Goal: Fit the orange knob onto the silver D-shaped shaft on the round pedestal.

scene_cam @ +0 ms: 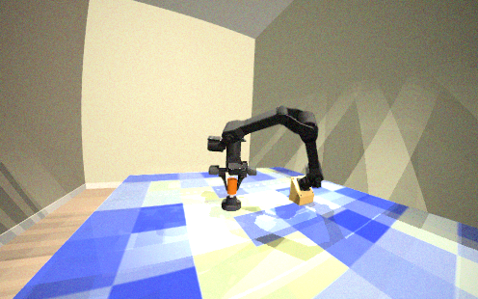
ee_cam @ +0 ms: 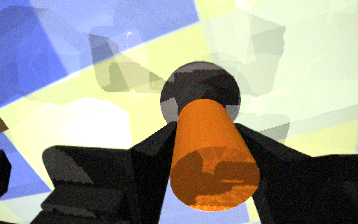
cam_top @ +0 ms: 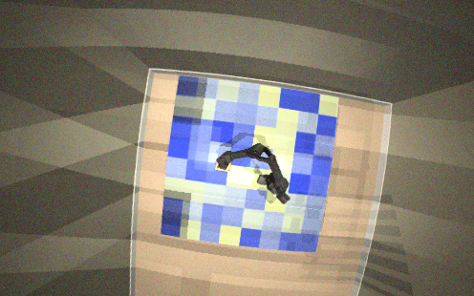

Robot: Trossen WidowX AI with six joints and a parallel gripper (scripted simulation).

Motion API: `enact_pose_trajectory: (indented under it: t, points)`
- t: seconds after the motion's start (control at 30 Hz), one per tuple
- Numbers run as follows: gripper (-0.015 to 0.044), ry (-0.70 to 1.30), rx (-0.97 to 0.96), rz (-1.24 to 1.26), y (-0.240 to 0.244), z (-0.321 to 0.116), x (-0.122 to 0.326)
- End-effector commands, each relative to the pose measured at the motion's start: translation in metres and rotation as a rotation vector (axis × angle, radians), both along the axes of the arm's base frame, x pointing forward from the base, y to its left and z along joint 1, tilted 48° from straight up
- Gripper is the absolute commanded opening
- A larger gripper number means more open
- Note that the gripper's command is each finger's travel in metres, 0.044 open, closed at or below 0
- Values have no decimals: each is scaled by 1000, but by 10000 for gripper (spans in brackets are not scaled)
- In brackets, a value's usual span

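The orange knob (scene_cam: 232,186) (ee_cam: 212,150) is upright between the fingers of my gripper (scene_cam: 232,187) (ee_cam: 204,127), which is shut on it. The round dark pedestal (scene_cam: 231,204) (ee_cam: 200,77) stands on the table directly under the knob. In the exterior view a small pale gap shows between the knob's lower end and the pedestal's dark body. In the wrist view the knob covers the pedestal's near part. The shaft's flat side and the knob's hole are hidden. In the top view the arm hides the knob and the pedestal.
The arm's base is mounted on a tan wooden block (scene_cam: 302,197), to the right of the pedestal in the exterior view. The table top (cam_top: 210,215) (scene_cam: 145,241) has a blue, white and yellow checked pattern. Shadows fall across it near the pedestal.
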State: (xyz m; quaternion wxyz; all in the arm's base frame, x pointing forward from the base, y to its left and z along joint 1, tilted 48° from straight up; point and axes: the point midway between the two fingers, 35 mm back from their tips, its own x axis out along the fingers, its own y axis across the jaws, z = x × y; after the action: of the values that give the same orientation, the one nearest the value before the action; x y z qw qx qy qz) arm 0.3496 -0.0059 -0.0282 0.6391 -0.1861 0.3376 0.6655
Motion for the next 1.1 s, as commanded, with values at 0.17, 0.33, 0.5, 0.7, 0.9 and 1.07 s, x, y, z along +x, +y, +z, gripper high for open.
enact_pose_trajectory:
  t: [0.17,0.33,0.5,0.7,0.9,1.07]
  points:
    - [0,-3,1,0,2,0,1]
    - [0,-3,1,0,2,0,1]
    - [0,-3,1,0,3,0,1]
    - [0,-3,1,0,0,3,1]
    - [0,-66,11,59,-1,4,2]
    - [0,-154,24,142,-1,1,1]
